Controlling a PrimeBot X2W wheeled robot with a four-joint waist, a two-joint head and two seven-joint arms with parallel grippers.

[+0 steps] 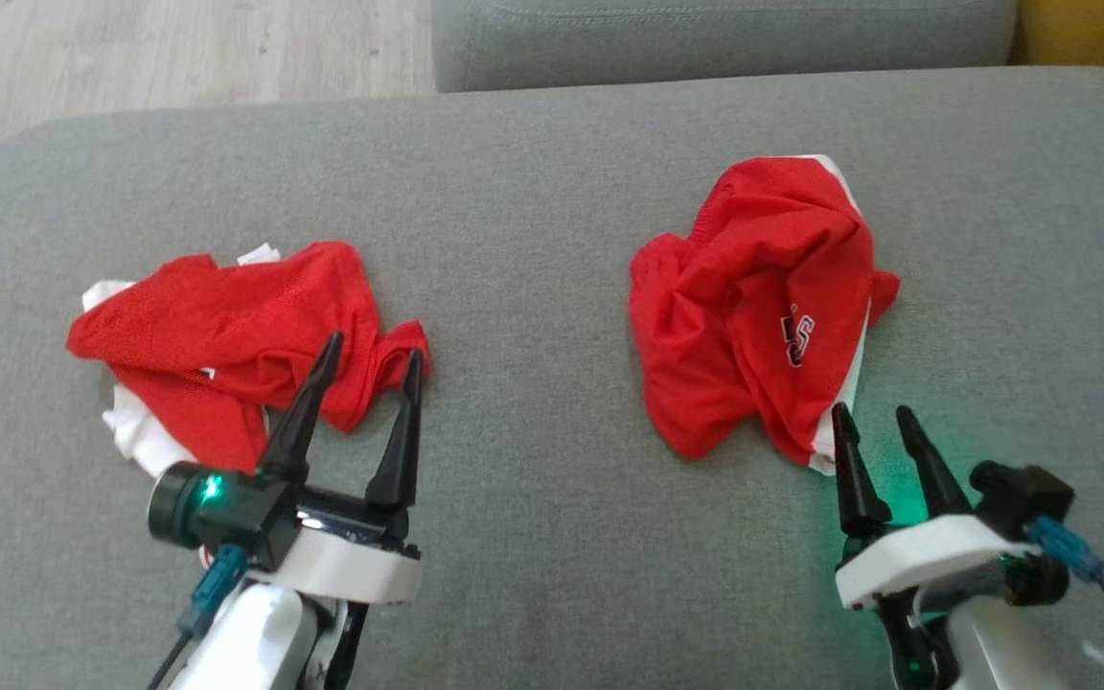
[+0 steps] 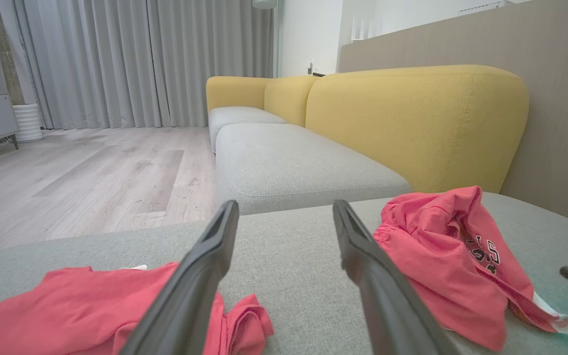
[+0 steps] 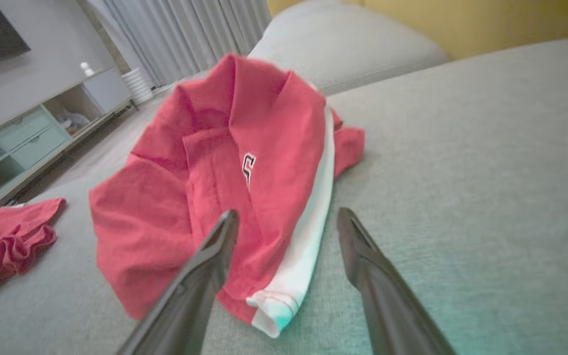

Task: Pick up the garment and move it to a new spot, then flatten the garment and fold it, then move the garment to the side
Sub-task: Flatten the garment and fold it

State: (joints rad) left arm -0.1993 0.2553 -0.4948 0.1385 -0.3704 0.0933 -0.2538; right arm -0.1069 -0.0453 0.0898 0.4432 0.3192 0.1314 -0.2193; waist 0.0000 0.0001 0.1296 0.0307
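Two crumpled red garments with white trim lie on a grey sofa cushion [image 1: 552, 192]. One garment [image 1: 245, 326] [image 2: 67, 305] [image 3: 8, 236] is at the left; my left gripper [image 1: 372, 347] [image 2: 284, 217] hovers open over its right edge, nothing between the fingers. The other garment [image 1: 753, 307] [image 2: 442, 256] [image 3: 225, 162], with a dark printed logo, is at the right; my right gripper [image 1: 873, 414] [image 3: 286, 222] stands open at its near white hem, holding nothing.
A second grey seat [image 2: 294, 162] and a yellow backrest [image 2: 412, 118] lie beyond the cushion. Wood floor [image 2: 91, 177], grey curtains [image 2: 141, 59] and a low cabinet [image 3: 27, 138] are to the left. The cushion's middle strip between the garments is bare.
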